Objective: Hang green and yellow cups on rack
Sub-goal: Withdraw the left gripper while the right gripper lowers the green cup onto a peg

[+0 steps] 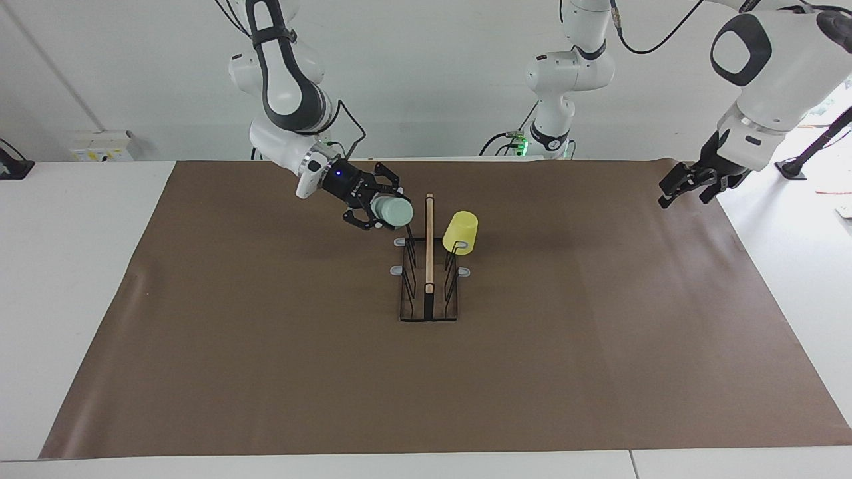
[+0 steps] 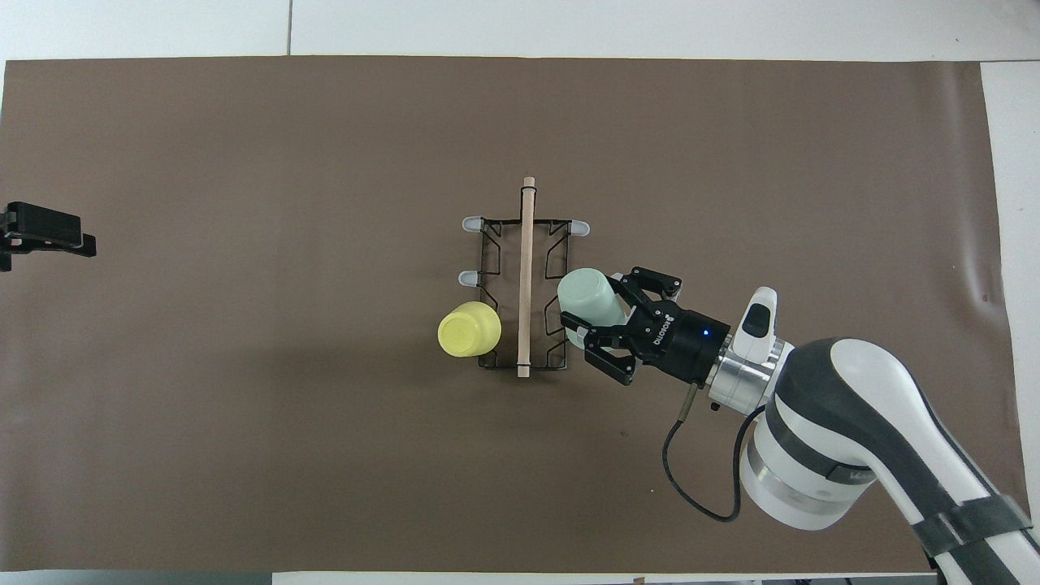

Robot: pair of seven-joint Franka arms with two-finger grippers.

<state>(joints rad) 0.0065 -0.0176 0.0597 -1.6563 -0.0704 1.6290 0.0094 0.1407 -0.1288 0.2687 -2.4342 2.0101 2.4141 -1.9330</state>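
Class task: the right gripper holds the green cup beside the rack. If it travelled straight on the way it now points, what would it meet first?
Probably the rack: the right gripper points the green cup at its wooden top bar. Depth is unclear.

Yellow cup hangs inverted on black rack; mint cup held tilted above it.

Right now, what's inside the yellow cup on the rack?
The yellow cup sits upside down over a prong of the rack, on the left arm's side. The wire runs up into its mouth; the prong's tip is covered by the cup wall, so it can't be seen.
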